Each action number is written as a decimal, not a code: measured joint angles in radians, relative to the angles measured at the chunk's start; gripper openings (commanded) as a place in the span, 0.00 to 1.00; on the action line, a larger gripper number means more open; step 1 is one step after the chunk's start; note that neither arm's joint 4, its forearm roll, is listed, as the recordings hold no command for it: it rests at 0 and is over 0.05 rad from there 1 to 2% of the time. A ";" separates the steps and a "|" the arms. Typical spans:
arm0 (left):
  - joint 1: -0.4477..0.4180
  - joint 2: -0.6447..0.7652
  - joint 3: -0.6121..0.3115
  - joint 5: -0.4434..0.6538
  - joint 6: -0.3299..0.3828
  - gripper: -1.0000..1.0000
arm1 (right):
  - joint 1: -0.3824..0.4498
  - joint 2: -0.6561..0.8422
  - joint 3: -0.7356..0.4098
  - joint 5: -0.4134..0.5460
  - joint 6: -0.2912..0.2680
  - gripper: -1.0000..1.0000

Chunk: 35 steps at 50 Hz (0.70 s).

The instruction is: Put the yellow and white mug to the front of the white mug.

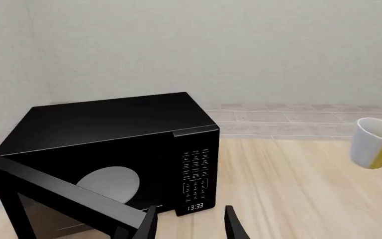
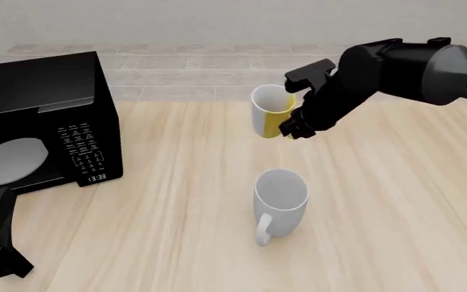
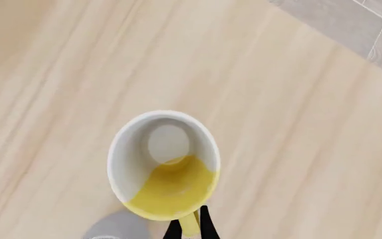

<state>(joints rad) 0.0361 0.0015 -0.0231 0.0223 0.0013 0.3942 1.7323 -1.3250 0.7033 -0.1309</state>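
My right hand (image 2: pixel 292 126) pinches the yellow handle of the small half-yellow, half-white ceramic mug (image 2: pixel 269 111), carrying it clear of the wooden table (image 2: pixel 396 201), upper centre of frame. The taller all-white mug (image 2: pixel 281 201) stands below it, mid-frame. Left hand (image 1: pixel 189 225), fingers spread, idles lower left beside the black microwave (image 2: pixel 43 115).

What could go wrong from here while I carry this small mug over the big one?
The right gripper pinches only the handle of the yellow and white mug, so the mug might swing or slip. The white mug stands directly nearside of it; coming down early could knock it over. The microwave door hangs open on the left.
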 measured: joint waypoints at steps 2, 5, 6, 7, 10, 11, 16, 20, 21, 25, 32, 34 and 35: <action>0.000 0.000 0.000 0.000 0.000 1.00 | -0.006 -0.004 0.005 -0.002 0.002 0.00; 0.000 0.000 0.000 0.000 0.000 1.00 | -0.014 -0.010 0.012 -0.005 0.004 0.00; 0.000 0.000 0.000 0.000 0.000 1.00 | -0.017 -0.012 0.014 -0.006 0.005 0.00; 0.000 0.000 0.000 0.000 0.000 1.00 | -0.019 -0.013 0.017 -0.007 0.006 0.00; 0.000 0.000 0.000 0.000 0.000 1.00 | -0.025 -0.019 0.024 -0.011 0.009 0.00; 0.000 0.000 0.000 0.000 0.000 1.00 | -0.027 -0.020 0.027 -0.012 0.010 0.00; 0.000 0.000 0.000 0.000 0.000 1.00 | -0.034 -0.026 0.039 -0.019 0.014 0.00; 0.000 0.000 0.000 0.000 0.000 1.00 | -0.037 -0.030 0.047 -0.024 0.017 0.00; 0.000 0.000 0.000 0.000 0.000 1.00 | -0.038 -0.030 0.049 -0.025 0.018 0.00; 0.000 0.000 0.000 0.000 0.000 1.00 | -0.041 -0.032 0.054 -0.028 0.020 0.00; 0.000 0.000 0.000 0.000 0.000 1.00 | -0.045 -0.032 0.062 -0.038 0.024 0.00; 0.000 0.000 0.000 0.000 0.000 1.00 | -0.046 -0.031 0.066 -0.042 0.025 0.00; 0.000 0.000 0.000 0.000 0.000 1.00 | -0.046 -0.030 0.067 -0.044 0.026 0.00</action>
<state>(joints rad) 0.0361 0.0015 -0.0231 0.0223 0.0013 0.3483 1.7024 -1.2580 0.6596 -0.1049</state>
